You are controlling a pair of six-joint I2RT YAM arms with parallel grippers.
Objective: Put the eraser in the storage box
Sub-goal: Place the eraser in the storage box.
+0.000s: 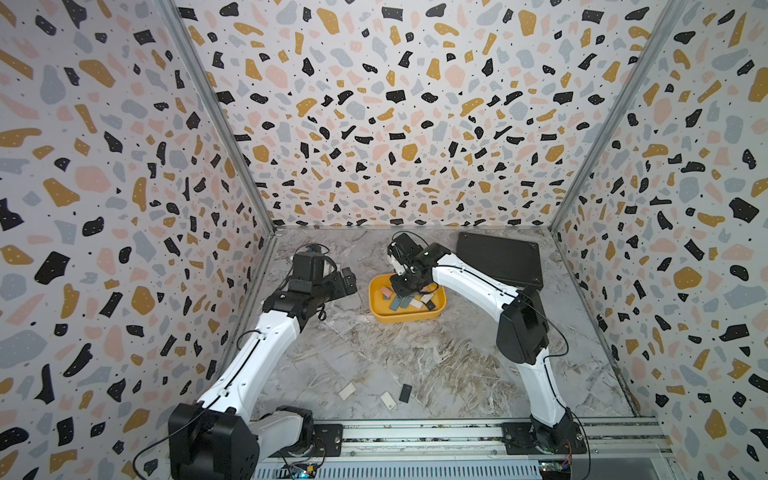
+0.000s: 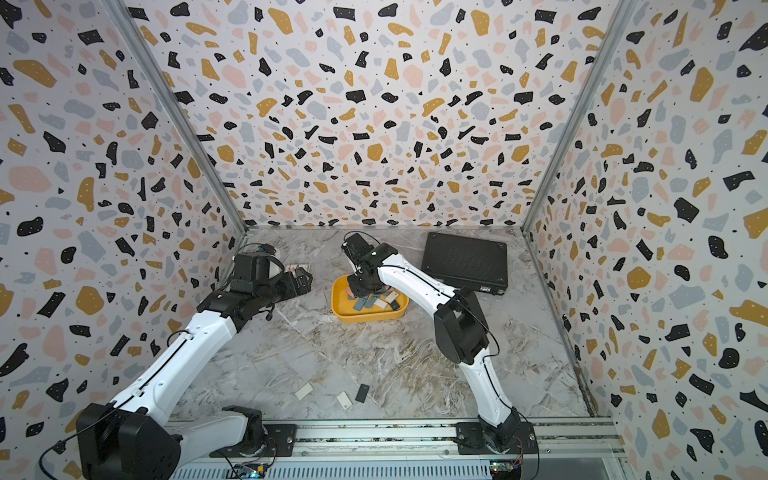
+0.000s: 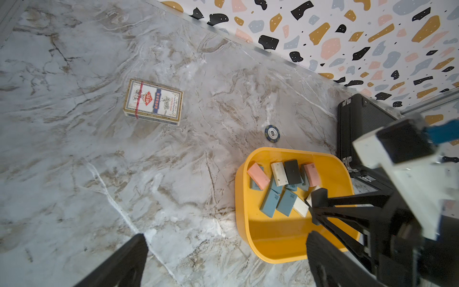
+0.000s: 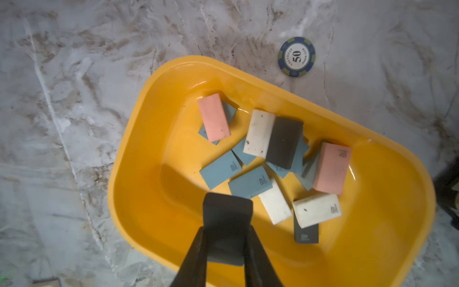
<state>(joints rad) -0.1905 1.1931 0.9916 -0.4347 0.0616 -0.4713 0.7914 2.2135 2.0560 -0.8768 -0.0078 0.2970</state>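
Right claw (image 4: 225, 232): clenched on a black eraser (image 4: 227, 211), held over the box (image 4: 139, 139).
Left claw (image 3: 226, 238): released, empty, just left of the box.
Box contents: pink, white, blue and black pieces, some overlapping.
Loose erasers (image 1: 387, 400): three on the table, well apart from the box, toward the arm bases.
Chip (image 4: 296, 56): near the box's far rim.
Case (image 1: 498, 257): behind the box, to its right.

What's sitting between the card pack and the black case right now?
One poker chip, near the storage box rim; otherwise bare marble. The left wrist view shows it.
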